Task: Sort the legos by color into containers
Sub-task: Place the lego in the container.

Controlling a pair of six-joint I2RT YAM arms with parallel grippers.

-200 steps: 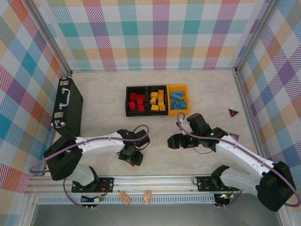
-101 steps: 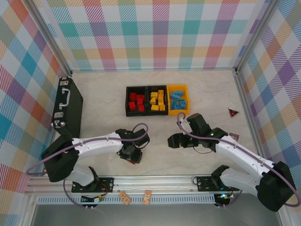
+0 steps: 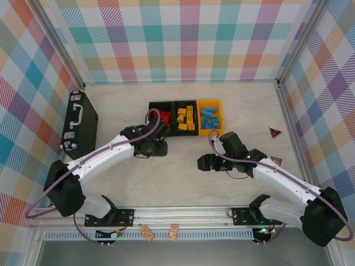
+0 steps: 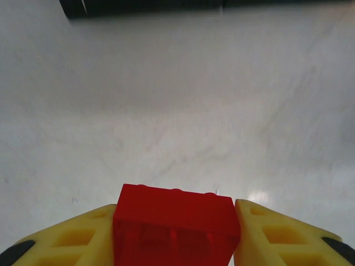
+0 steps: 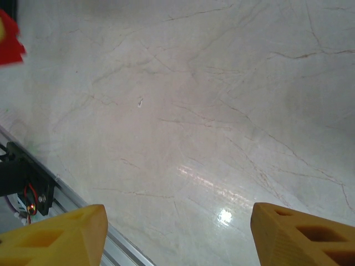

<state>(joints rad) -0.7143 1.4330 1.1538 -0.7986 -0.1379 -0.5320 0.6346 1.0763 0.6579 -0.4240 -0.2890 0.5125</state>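
Note:
My left gripper (image 4: pixel 176 235) is shut on a red lego (image 4: pixel 176 224), studs facing away, above bare marble. In the top view the left gripper (image 3: pixel 157 145) hovers just in front of the left black container (image 3: pixel 151 105), which holds red legos (image 3: pixel 166 133) and is partly hidden by it. The middle black container (image 3: pixel 185 103) holds yellow legos (image 3: pixel 186 118). The orange-yellow container (image 3: pixel 221 117) holds blue legos (image 3: pixel 209 119). My right gripper (image 3: pixel 203 163) stands open over bare table; its yellow fingers (image 5: pixel 61 235) have nothing between them.
A black briefcase (image 3: pixel 79 122) lies along the left wall. A small red-and-black triangle (image 3: pixel 274 132) sits at the right, with a small card (image 3: pixel 275 161) nearer the front. The metal rail (image 3: pixel 183 211) runs along the near edge. The black container's edge (image 4: pixel 144 5) shows ahead of the left wrist.
The left gripper closed on the red lego near the front of the table and carried it back and up toward the containers. The right arm has not moved.

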